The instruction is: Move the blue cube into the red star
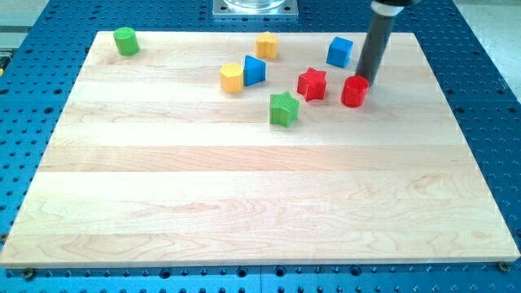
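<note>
The blue cube (340, 51) sits near the view's top, right of centre. The red star (312, 84) lies below and to the left of it, a short gap between them. My tip (363, 80) is at the lower end of the dark rod, just right of the blue cube and touching or just behind the top of a red cylinder (354, 91). The tip is right of the red star.
A green star (284, 108) lies below-left of the red star. A blue triangular block (255, 70) and a yellow block (232, 78) sit side by side further left. Another yellow block (267, 45) is near the top. A green cylinder (125, 41) is at the top left corner.
</note>
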Available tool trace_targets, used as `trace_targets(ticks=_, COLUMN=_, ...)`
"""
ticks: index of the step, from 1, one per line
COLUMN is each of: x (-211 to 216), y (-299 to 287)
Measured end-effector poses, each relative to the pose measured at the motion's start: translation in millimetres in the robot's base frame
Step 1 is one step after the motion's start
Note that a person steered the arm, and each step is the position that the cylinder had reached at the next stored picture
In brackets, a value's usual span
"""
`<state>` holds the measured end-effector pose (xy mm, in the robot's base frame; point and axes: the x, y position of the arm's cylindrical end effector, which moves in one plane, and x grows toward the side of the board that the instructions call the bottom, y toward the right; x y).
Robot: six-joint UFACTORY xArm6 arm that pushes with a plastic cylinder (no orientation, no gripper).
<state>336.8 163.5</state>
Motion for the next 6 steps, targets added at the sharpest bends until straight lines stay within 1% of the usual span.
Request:
trace_targets(ticks=1, x=-35, y=28)
trace_targets(ticks=2, x=-88, y=28)
trace_targets(ticks=3, x=-108, y=3)
trace_targets(ticks=4, x=-41, y=-60)
trace_targets(ticks=5, x=-33, y=-80)
trace_targets(ticks=6, x=-35, y=-106)
